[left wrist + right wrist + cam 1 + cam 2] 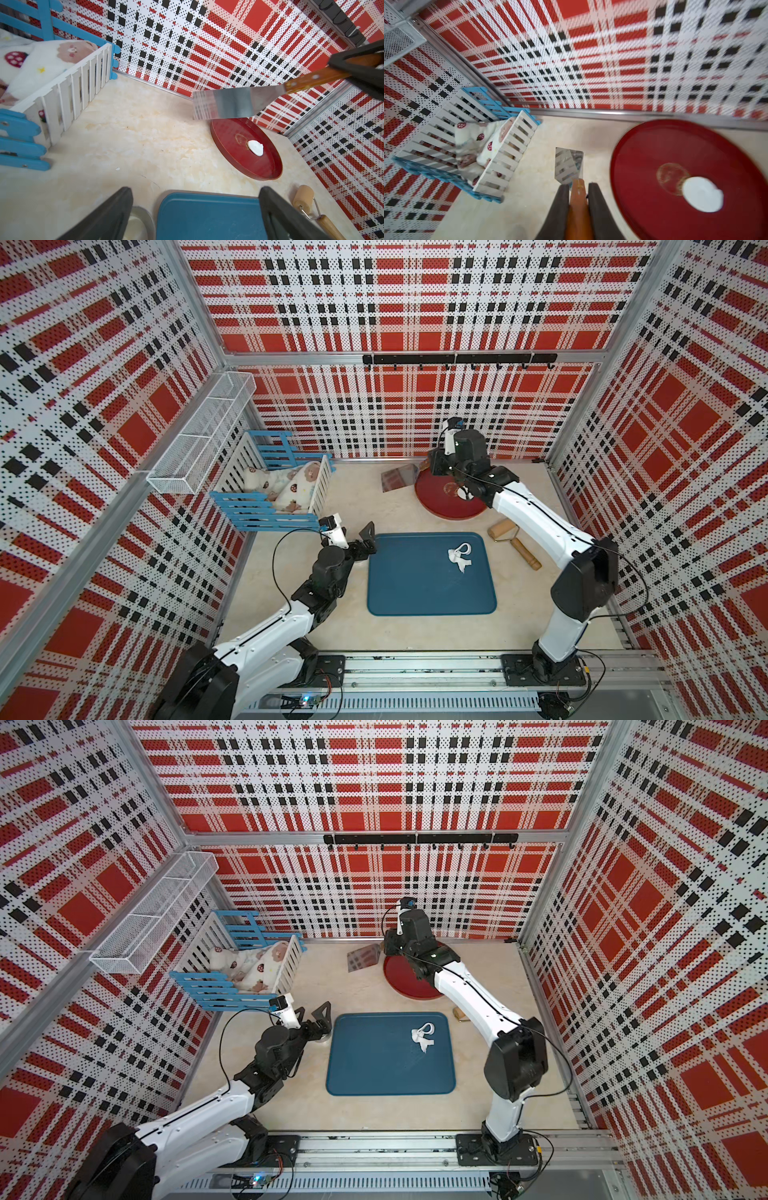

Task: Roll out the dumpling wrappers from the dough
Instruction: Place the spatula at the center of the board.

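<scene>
Top views — beige tabletop (415, 635), plaid walls (415, 302)

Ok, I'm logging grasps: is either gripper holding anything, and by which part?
The right gripper grips the spatula by its wooden handle. The left gripper is open and holds nothing.

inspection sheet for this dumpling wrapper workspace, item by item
surface: beige tabletop, faint stains; blue tray at centre
job's things: ragged dough on blue tray; round wrapper on red plate; wooden roller beside tray; steel cup by left gripper
clutter: doll crib, wire basket
grippers: left gripper open, empty; right gripper shut on spatula
cables: black cable loops off left arm; no snag seen
surroundings: plaid perforated walls, hook rail
</scene>
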`<action>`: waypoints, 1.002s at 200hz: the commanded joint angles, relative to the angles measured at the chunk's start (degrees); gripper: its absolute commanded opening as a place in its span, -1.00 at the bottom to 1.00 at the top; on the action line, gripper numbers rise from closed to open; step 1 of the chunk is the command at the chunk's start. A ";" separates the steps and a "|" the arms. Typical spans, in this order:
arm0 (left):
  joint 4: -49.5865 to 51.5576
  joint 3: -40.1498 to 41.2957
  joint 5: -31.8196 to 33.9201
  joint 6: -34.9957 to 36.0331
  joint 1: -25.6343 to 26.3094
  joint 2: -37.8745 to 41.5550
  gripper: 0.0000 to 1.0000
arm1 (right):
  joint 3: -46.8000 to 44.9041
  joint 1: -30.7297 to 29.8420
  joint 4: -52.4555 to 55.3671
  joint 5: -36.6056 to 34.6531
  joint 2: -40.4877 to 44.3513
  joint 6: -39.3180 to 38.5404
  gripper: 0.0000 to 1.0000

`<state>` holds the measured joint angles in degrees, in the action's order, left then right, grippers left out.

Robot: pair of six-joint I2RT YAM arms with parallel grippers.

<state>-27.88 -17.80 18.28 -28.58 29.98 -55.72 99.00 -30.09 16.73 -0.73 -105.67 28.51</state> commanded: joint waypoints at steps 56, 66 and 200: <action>11.02 4.24 1.20 -3.15 -0.74 10.84 0.98 | 20.79 0.87 -6.76 12.01 -23.32 18.18 -1.00; 11.47 4.44 1.06 -3.26 -0.88 11.48 0.98 | 22.44 1.12 -6.97 12.33 -25.46 19.79 -1.00; 13.97 1.04 3.37 -3.00 -1.73 12.15 0.98 | -4.69 11.56 -7.22 12.75 -8.57 17.09 0.55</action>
<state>-14.44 -14.52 20.01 -32.14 29.10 -43.48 100.77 -21.17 11.73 12.93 -125.54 49.19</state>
